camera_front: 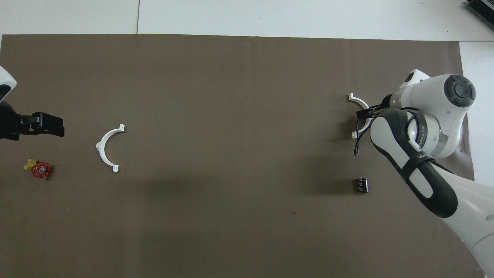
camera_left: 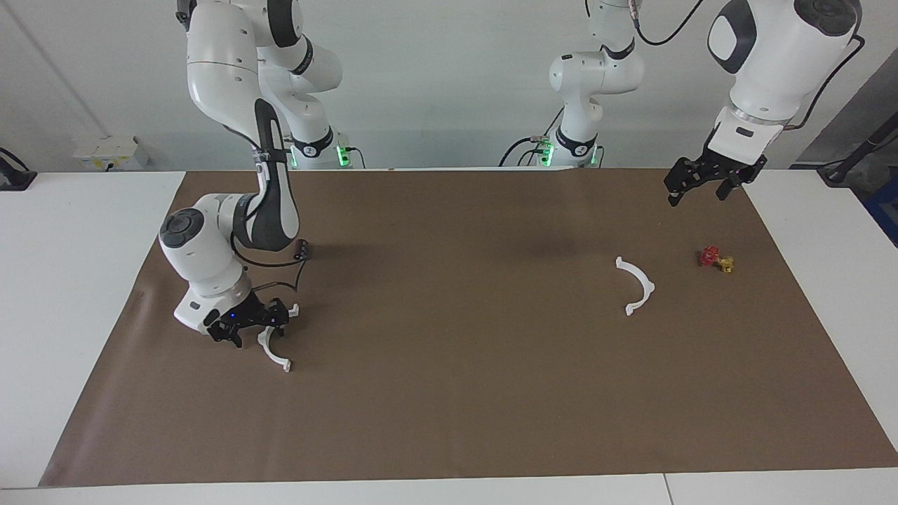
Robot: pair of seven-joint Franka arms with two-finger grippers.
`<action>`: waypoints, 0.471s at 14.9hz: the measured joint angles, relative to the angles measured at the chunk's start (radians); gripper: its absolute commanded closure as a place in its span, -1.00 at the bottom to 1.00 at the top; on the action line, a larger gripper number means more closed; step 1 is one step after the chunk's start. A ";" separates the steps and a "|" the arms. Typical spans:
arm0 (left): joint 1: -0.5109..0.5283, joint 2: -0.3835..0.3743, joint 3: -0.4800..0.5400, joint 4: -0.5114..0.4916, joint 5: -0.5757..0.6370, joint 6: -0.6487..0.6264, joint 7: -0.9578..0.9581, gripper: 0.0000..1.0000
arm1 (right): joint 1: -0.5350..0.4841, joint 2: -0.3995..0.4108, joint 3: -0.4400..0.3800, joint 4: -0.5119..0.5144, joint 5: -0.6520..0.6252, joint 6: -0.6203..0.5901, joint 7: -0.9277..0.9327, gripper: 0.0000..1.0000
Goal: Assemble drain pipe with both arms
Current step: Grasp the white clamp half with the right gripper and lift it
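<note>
The drain pipe lies as two separate white half-circle arcs on the brown mat. One arc (camera_left: 278, 360) (camera_front: 357, 101) is at the right arm's end. My right gripper (camera_left: 257, 332) (camera_front: 366, 113) is down on this arc's middle, open, with a finger on either side of the curve. The right arm covers much of that arc from above. The other arc (camera_left: 641, 285) (camera_front: 102, 148) lies free at the left arm's end. My left gripper (camera_left: 697, 195) (camera_front: 58, 127) hangs open and empty above the mat's edge, beside that arc and the red valve.
A small black cylinder (camera_left: 303, 247) (camera_front: 361, 185) lies nearer to the robots than the right gripper's arc. A red and yellow valve (camera_left: 714, 258) (camera_front: 39, 169) sits at the left arm's end. The brown mat (camera_left: 449, 393) covers the white table.
</note>
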 measured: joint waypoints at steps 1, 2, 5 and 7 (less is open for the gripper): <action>0.000 0.000 0.000 0.000 0.000 0.000 0.000 -1.00 | 0.000 0.001 0.000 -0.003 0.000 0.000 -0.013 1.00; 0.000 0.000 0.000 0.000 0.000 0.000 0.000 -1.00 | 0.000 0.001 0.000 -0.004 0.000 0.001 -0.022 1.00; 0.001 -0.001 0.001 0.000 0.000 0.000 0.000 -1.00 | -0.001 -0.002 -0.002 0.001 0.000 0.002 -0.024 1.00; 0.001 -0.001 0.001 0.000 0.000 0.000 0.000 -1.00 | 0.000 -0.002 0.000 0.007 0.002 -0.005 -0.023 1.00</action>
